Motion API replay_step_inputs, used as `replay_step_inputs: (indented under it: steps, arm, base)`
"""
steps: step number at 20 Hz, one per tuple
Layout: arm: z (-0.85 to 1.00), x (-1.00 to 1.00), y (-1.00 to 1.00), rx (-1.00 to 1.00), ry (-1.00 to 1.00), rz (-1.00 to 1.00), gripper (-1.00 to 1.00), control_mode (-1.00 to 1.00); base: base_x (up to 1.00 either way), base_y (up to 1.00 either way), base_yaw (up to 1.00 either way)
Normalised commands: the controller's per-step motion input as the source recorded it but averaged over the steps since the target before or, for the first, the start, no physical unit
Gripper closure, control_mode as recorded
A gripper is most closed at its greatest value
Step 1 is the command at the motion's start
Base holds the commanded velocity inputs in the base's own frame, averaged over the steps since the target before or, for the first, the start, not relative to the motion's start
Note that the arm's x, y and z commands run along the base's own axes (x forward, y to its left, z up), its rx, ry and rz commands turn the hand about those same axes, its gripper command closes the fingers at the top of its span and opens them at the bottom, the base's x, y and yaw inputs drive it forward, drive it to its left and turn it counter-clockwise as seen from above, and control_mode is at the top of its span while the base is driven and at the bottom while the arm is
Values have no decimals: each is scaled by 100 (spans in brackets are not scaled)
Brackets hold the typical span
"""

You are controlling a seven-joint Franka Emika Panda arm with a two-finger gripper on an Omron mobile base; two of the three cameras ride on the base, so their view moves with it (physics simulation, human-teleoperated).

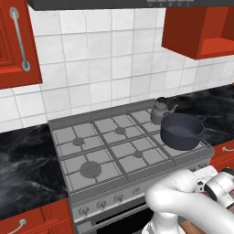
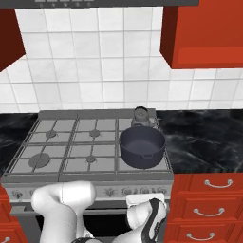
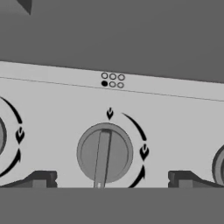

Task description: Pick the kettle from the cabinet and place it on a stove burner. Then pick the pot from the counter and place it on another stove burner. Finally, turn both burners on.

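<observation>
While the claw (image 3: pixel 108 181) gapes, a stove knob (image 3: pixel 104 152) sits between its fingertips.

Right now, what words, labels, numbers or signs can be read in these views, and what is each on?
No words, brands or numbers are readable.
Stove front panel, above the middle knob: six small circles, the lower left one filled black.
Around that knob: a small flame sign at top, a larger flame sign at right, joined by a curved black band.
Range hood: small marks, too blurred to read.

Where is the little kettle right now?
The kettle sits on the stove's back right burner, just behind the pot, seen at the right in both base views.
</observation>
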Motion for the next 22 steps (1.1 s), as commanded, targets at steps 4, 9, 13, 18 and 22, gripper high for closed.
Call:
replay_step_inputs:
  steps: [4, 9, 13, 18, 22]
  arm:
    - [-18, 6, -11, 1, -3, 0, -100, -100]
    - [-19, 4, -14, 0, -4, 0, -100, -100]
    - [-23, 10, -15, 0, -4, 0, -100, -100]
    - [-24, 13, -17, 0, -3, 0, -100, -100]
    - [-26, 9, -18, 0, -4, 0, -100, -100]
  base:
    - [0, 0, 0]
    - [0, 0, 0]
    - [0, 0, 0]
    - [0, 0, 0]
    - [0, 0, 0]
